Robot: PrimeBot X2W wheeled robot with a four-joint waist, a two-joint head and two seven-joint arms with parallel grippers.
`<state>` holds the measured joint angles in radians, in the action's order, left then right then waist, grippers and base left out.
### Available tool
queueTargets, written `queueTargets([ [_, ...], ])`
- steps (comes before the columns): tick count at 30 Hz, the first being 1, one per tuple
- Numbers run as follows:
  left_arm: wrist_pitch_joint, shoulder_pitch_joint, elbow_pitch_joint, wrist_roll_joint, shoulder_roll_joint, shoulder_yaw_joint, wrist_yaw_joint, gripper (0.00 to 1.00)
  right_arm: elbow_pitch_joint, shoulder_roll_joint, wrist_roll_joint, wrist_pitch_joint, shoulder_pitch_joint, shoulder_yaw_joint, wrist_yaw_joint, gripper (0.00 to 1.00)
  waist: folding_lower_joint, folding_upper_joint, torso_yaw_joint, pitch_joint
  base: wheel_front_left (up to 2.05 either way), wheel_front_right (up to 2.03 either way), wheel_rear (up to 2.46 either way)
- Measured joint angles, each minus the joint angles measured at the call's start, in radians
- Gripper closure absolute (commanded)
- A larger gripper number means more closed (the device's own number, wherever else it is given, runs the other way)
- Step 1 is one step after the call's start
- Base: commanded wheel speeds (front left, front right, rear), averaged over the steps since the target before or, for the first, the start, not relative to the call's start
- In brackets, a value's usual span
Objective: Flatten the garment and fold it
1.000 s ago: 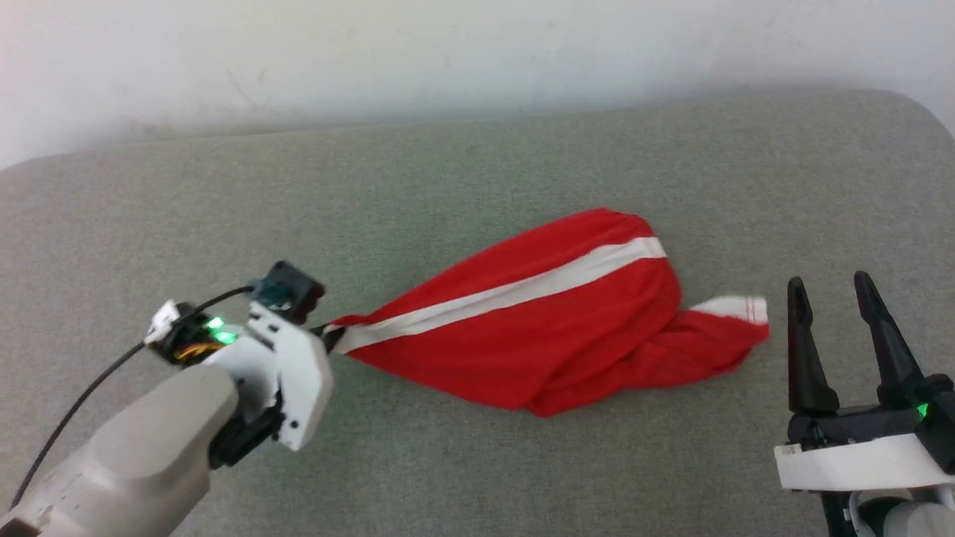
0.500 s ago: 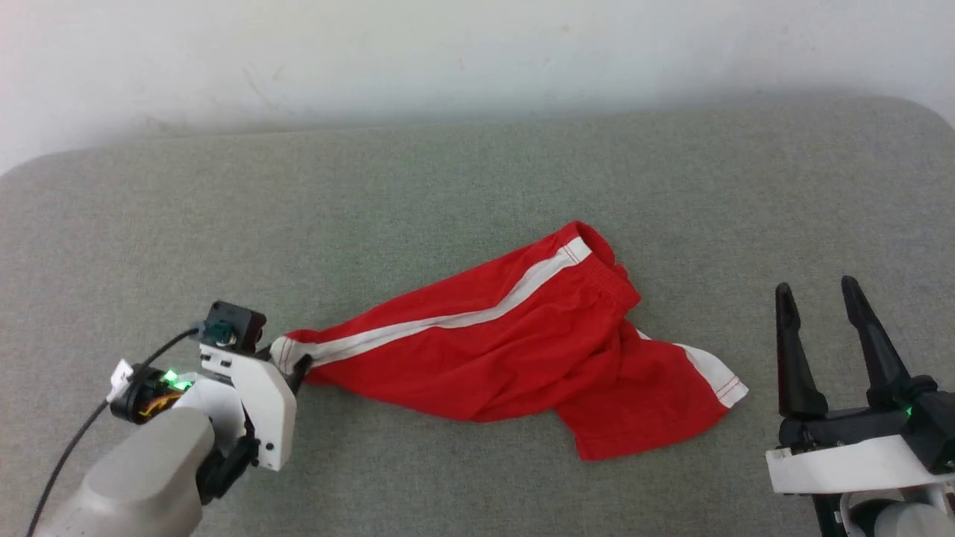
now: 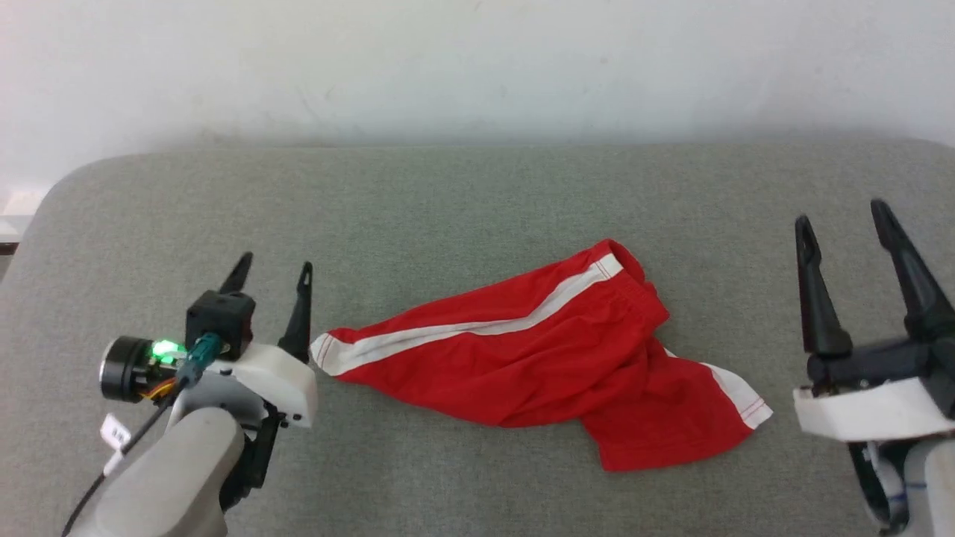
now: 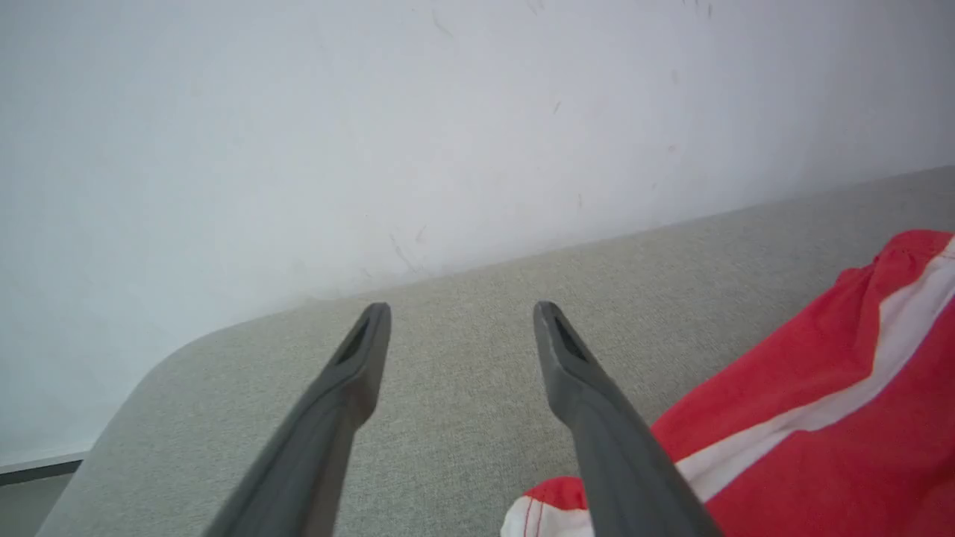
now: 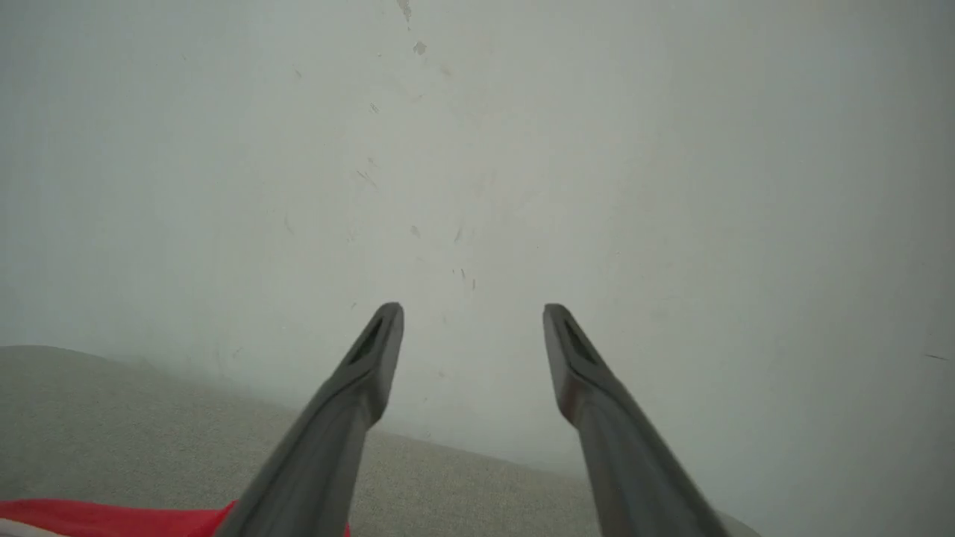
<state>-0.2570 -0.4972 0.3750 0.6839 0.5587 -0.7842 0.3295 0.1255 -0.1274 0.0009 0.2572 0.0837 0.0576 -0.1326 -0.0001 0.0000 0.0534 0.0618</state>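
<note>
The garment (image 3: pixel 537 358), red shorts with a white side stripe, lies crumpled across the middle of the grey cushion (image 3: pixel 462 201), one leg reaching left and a white-trimmed hem at the lower right. My left gripper (image 3: pixel 272 268) stands open just left of the left leg's hem, holding nothing; the left wrist view shows the garment (image 4: pixel 821 418) beside its right finger (image 4: pixel 597 418). To the right of the shorts my right gripper (image 3: pixel 839 216) stands open and apart from them. A red edge of the garment (image 5: pixel 112 518) shows low in the right wrist view.
A white wall (image 3: pixel 477 67) rises behind the cushion. The cushion's rounded left corner (image 3: pixel 67 186) drops off near my left arm. Bare grey fabric lies in front of and behind the shorts.
My left gripper has let go of the left leg's hem and opened, its fingers now pointing about level toward the wall. The shorts have dropped and spread on the cushion. The camera has shifted too.
</note>
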Motion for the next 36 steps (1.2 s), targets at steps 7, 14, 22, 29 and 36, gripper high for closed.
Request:
queueTargets([
  [7, 0.0, 0.203, -0.233, -0.238, -0.046, 0.248, 0.131, 0.0, -0.104, -0.206, 0.075, 0.0, 0.18, -0.187, 0.0, 0.0, 0.0, 0.0, 0.031, 0.011, 0.0, 0.0, 0.0],
  [14, 0.0, 0.346, -0.317, -0.384, -0.153, 0.418, 0.16, 0.0, -0.286, -0.435, 0.359, -0.179, 0.421, -0.541, 0.0, 0.0, 0.0001, 0.0, 0.061, 0.037, 0.0, 0.0, 0.0],
  [22, 0.0, 0.365, -0.318, -0.484, -0.257, 0.49, 0.085, 0.0, -0.334, -0.612, 0.794, -0.724, 0.679, -0.864, 0.0, 0.0, 0.0, 0.0, 0.117, 0.086, 0.0, 0.0, 0.0],
  [29, 0.0, 0.353, -0.314, -0.54, -0.344, 0.52, 0.029, 0.0, -0.383, -0.628, 0.966, -0.908, 0.798, -0.978, 0.0, 0.0, 0.0002, 0.0, 0.181, 0.14, 0.0, 0.0, 0.0],
  [36, 0.0, 0.323, -0.291, -0.573, -0.402, 0.553, -0.03, 0.0, -0.469, -0.586, 1.032, -0.905, 0.817, -1.053, 0.0, 0.0, 0.0003, 0.0, 0.238, 0.199, 0.0, 0.0, 0.0],
])
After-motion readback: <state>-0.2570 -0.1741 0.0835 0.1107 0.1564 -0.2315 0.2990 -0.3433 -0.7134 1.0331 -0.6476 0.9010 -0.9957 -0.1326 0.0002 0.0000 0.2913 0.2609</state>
